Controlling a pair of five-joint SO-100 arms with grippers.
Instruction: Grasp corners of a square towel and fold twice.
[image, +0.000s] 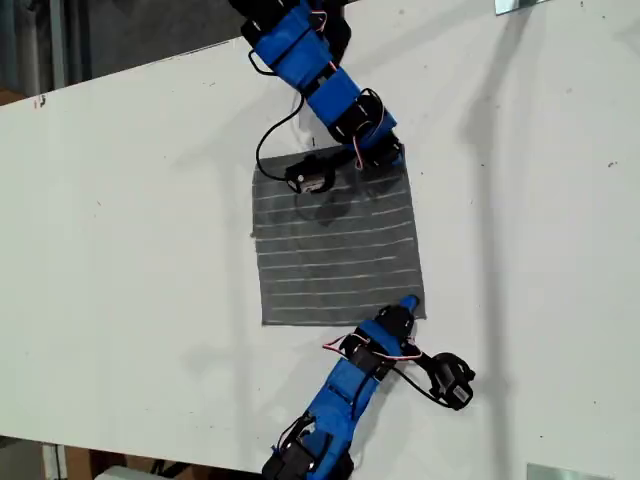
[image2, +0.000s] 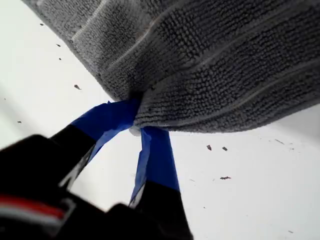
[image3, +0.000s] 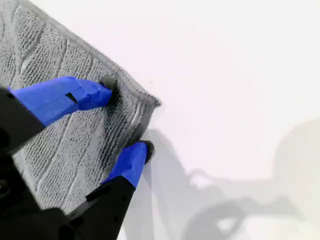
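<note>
My first end effector (image2: 136, 127) pinches a towel (image: 335, 245) corner (image2: 140, 117).

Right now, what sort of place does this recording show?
Probably a lab or workshop bench: a bare white table holding only the towel, with two blue SO-100 arms working it, my first gripper and my second gripper each at a corner.

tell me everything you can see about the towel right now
The towel is a dark grey square of looped, soft-looking cloth with thin pale stripes, lying flat on the white table. My first gripper has its jaws pinched on one corner; my second gripper straddles another corner, jaws apart, one tip on the cloth.
</note>
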